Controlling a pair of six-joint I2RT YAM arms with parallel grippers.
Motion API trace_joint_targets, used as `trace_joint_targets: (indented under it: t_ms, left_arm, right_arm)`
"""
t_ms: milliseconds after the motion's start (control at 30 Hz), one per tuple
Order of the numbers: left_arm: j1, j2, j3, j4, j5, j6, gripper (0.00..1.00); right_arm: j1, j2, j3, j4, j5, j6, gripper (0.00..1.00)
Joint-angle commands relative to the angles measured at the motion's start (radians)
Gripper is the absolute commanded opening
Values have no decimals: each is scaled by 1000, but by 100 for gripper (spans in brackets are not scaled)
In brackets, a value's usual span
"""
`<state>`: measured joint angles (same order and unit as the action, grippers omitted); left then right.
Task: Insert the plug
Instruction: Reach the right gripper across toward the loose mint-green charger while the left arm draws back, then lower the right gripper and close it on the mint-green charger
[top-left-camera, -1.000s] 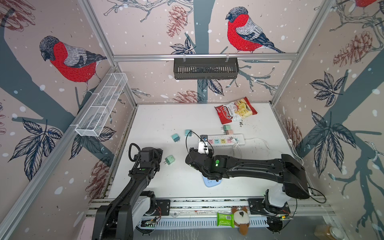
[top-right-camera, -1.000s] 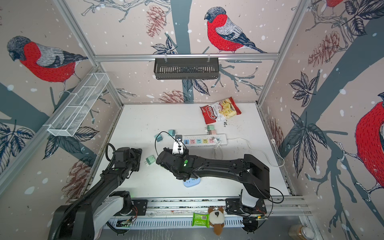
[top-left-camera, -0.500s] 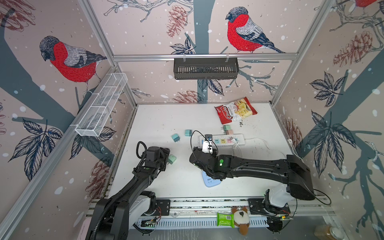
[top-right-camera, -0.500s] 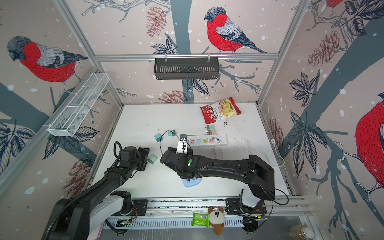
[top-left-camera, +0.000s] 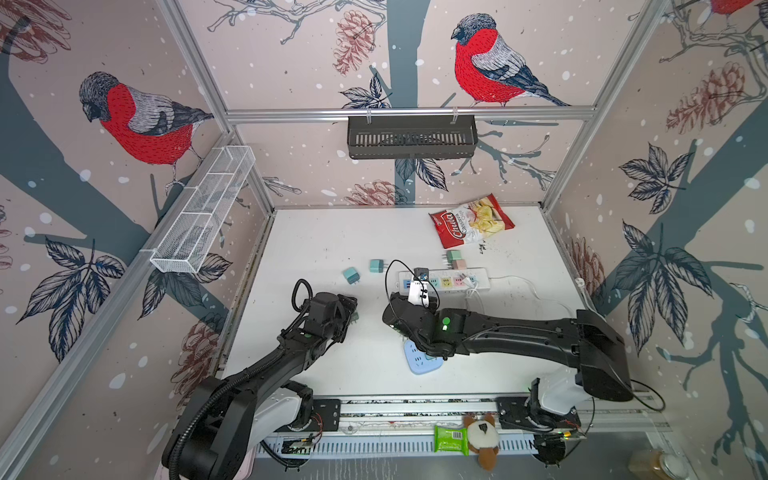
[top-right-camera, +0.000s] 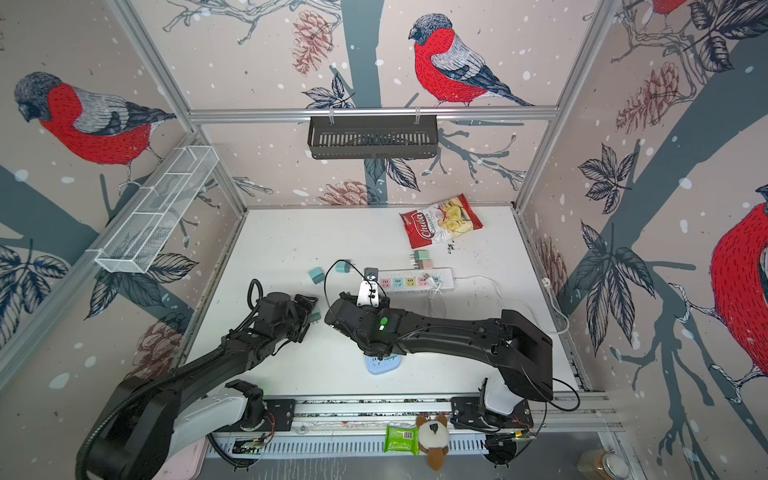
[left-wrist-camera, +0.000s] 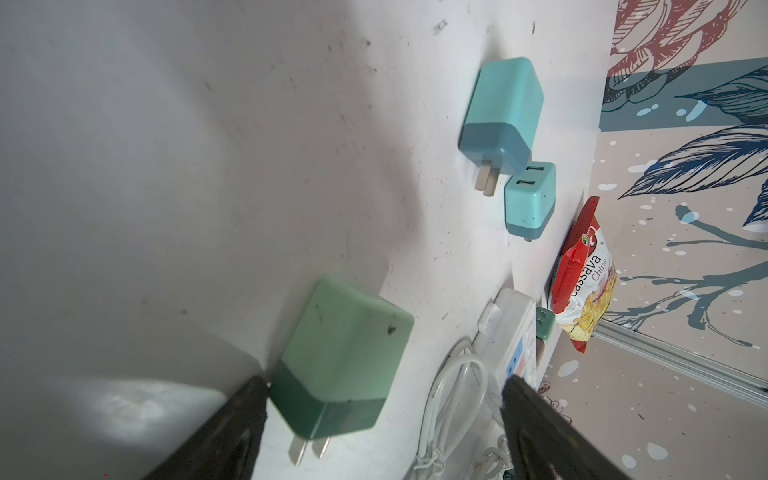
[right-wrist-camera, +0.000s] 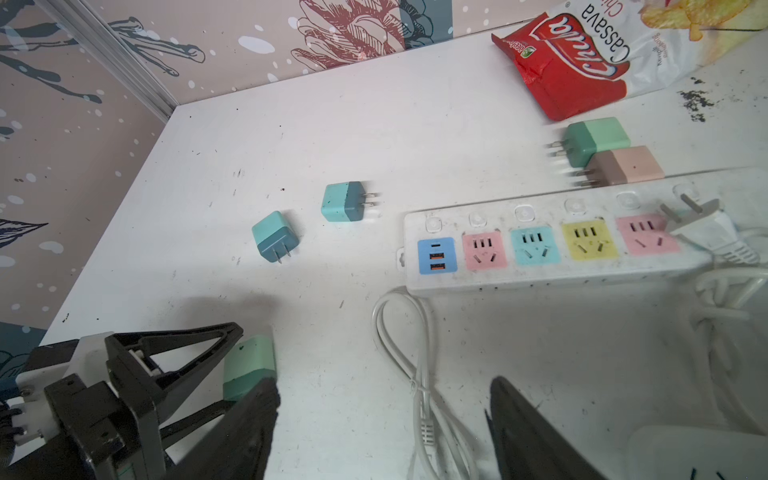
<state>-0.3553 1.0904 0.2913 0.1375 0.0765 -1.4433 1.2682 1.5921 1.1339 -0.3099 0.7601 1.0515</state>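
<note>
Left gripper (left-wrist-camera: 384, 384): jaws spread wide, nothing clamped. The mint-green plug (left-wrist-camera: 345, 361) lies flat on the bench (left-wrist-camera: 166, 166) between the fingers, hard by one fingertip (left-wrist-camera: 249, 399); whether they touch, cannot tell. In both top views the gripper covers most of the plug, left of the bench's middle.

Right gripper (right-wrist-camera: 382, 399): jaws also wide, holding nothing, hanging over a loop of white cable (right-wrist-camera: 415, 353) around mid-bench.

Just beyond it the power strip (right-wrist-camera: 540, 245) lies crosswise, right of centre, coloured sockets facing up.

Off the strip's left end: a teal plug (right-wrist-camera: 274, 237) and a second teal plug (right-wrist-camera: 345, 201), loose, apart from each other.

Against its far side: a green plug (right-wrist-camera: 594, 139) and a pink plug (right-wrist-camera: 623, 166), side by side.

Chips bag (top-left-camera: 471, 220) lies near the far edge, right of centre. Blue socket block (top-left-camera: 419, 359) sits toward the front edge, partly under the right arm.
</note>
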Motion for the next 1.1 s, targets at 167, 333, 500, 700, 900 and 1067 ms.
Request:
trace_joint_targets:
  t_ms: [167, 333, 500, 700, 900, 1067]
  left_arm:
    - [-4, -35, 68, -72, -74, 48, 90]
    - [-4, -143, 105, -141, -195, 138, 93]
    - [14, -281, 138, -204, -347, 290, 96]
    - [40, -479, 160, -208, -454, 485, 97]
    - [52, -616, 118, -203, -554, 522, 97]
    - [68, -648, 107, -251, -609, 458, 97]
  right_arm:
    - [-4, -7, -11, 45, 2, 4, 80]
    - [18, -22, -33, 105, 25, -44, 77]
    - [51, -36, -73, 221, 57, -139, 78]
    - [39, 34, -2, 185, -29, -177, 86]
    - [33, 148, 91, 188, -73, -208, 91]
    - [12, 251, 169, 199, -155, -242, 91]
